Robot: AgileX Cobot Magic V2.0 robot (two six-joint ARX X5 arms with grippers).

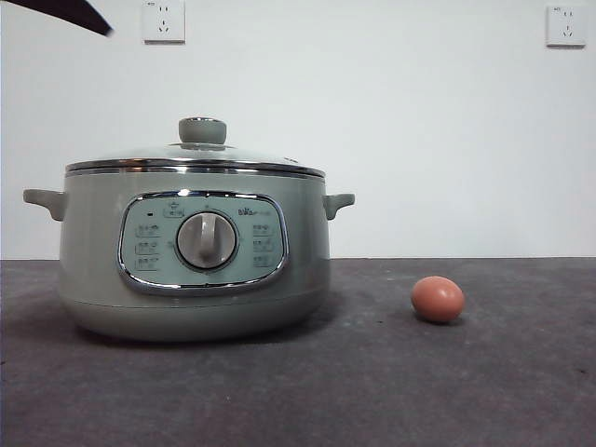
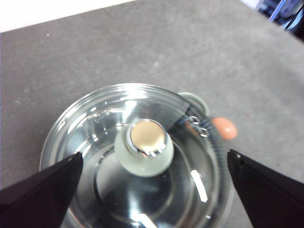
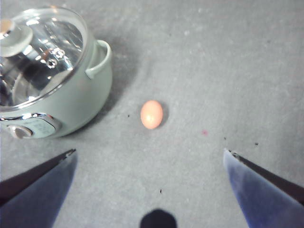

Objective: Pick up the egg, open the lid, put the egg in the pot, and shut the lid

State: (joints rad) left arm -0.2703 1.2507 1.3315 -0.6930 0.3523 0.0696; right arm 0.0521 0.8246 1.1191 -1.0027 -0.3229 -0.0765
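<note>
I log: lid (image 1: 196,158) seated on pot (image 1: 191,265), egg (image 1: 438,299) lying beside pot, left gripper (image 2: 154,166) above lid and right gripper (image 3: 149,156) above egg, both spread wide, empty.

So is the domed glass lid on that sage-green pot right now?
Yes, on: the domed glass lid sits level on the sage-green pot, rim seated.

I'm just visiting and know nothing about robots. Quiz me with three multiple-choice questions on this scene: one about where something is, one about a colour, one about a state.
1. Where is the egg?
A. On the table beside the pot
B. Inside the pot
C. In a claw

2. What colour is the knob on the lid?
A. Red
B. Pale green
C. Black

3. How is the lid?
A. Lying on the table
B. Held up in the air
C. Closed on the pot

Answers:
1 A, the egg rests on the grey table, apart from the pot.
2 B, the knob matches the pot's pale green.
3 C, the lid's chrome rim sits on the pot.
</note>
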